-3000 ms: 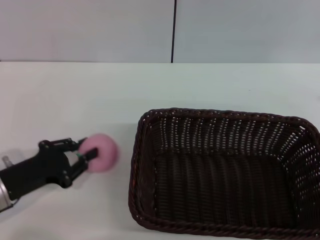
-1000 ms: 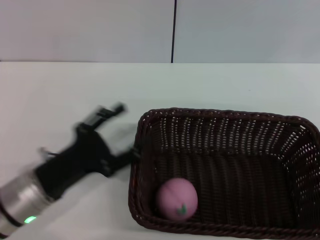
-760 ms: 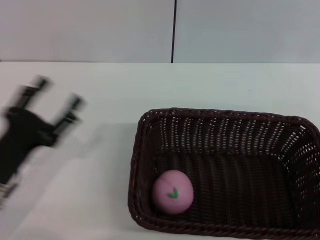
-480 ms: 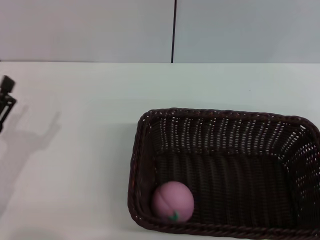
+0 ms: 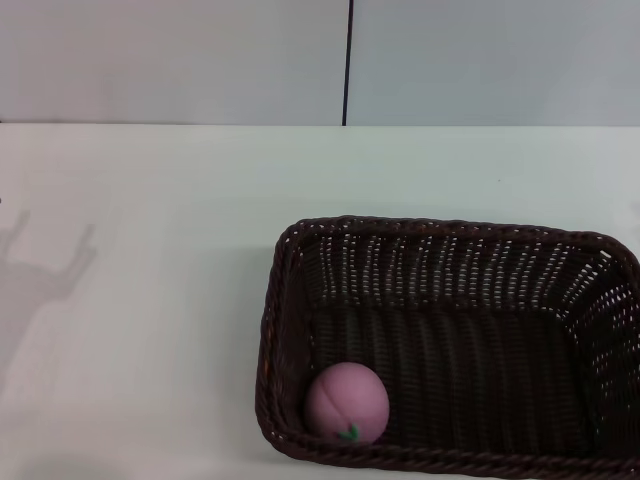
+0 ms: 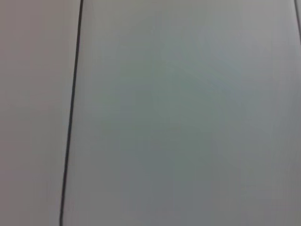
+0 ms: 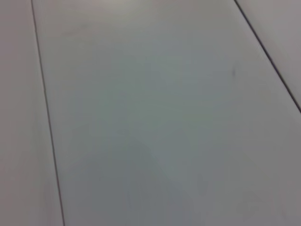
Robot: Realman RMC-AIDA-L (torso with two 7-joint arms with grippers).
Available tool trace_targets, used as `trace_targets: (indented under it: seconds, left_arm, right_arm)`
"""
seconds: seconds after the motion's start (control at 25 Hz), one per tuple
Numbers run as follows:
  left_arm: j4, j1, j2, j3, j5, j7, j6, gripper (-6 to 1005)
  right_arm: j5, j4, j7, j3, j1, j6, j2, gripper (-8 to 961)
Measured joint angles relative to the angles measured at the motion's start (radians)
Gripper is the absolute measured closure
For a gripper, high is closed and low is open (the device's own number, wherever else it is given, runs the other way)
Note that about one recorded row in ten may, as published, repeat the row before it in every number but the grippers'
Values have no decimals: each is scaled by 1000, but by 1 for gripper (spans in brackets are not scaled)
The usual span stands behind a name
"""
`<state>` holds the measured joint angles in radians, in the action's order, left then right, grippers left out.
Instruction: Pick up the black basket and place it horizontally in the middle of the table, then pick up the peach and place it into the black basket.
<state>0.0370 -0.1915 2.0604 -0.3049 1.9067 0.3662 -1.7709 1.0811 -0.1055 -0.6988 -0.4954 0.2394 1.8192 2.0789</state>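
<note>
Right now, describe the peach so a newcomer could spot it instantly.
On the white table, look at the large black basket on the robot's right side. Inside it, in the near corner on its left end, against the wall, sits the peach. It is the only thing in the basket: a small round pink ball with a tiny green leaf mark.

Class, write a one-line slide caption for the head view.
Pink peach resting in the near-left corner of the black basket on the white table.

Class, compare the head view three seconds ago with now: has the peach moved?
Yes. The peach has gone from the left gripper, left of the black basket, into the basket's near-left corner.
</note>
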Motion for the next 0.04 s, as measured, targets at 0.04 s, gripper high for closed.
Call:
trace_targets:
  seconds: [0.04]
  left_arm:
    - [0, 0, 0, 0, 0, 0, 0, 159]
  right_arm:
    - [0, 0, 0, 0, 0, 0, 0, 303]
